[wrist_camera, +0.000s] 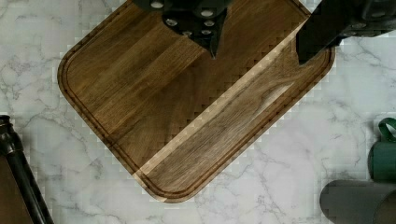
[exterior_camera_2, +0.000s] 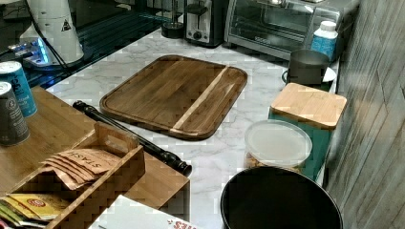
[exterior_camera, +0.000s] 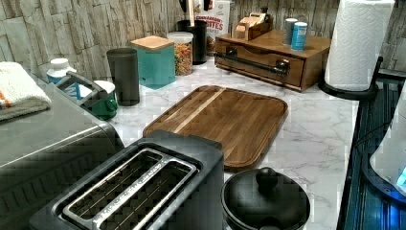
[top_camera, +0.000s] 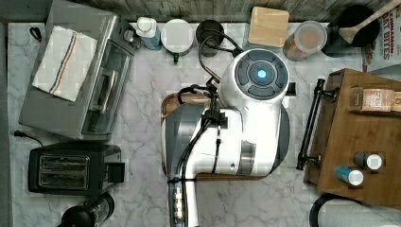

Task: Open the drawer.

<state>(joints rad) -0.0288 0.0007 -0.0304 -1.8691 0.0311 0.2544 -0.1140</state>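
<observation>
The drawer (exterior_camera: 268, 64) is the front of a medium-brown wooden box, and it sits flush with the box in the left view. Its long black bar handle (top_camera: 309, 125) runs along the box's left side in the top view. The handle also shows in the right view (exterior_camera_2: 129, 136) and at the wrist view's edge (wrist_camera: 18, 172). My gripper (wrist_camera: 259, 46) hangs open over the dark-wood tray (wrist_camera: 187, 107), nothing between its black fingers (wrist_camera: 210, 32). It is well apart from the handle. In the top view the white arm (top_camera: 246, 118) covers most of the tray.
Cans (top_camera: 351, 176) and a tea-bag holder (exterior_camera_2: 81, 176) stand on the drawer box. A paper towel roll (exterior_camera: 356, 43) stands beside it. Jars, a teal canister (exterior_camera: 155, 60) and mugs line the back wall. A toaster oven (top_camera: 75, 75) and toaster (top_camera: 71, 168) stand on the top view's left.
</observation>
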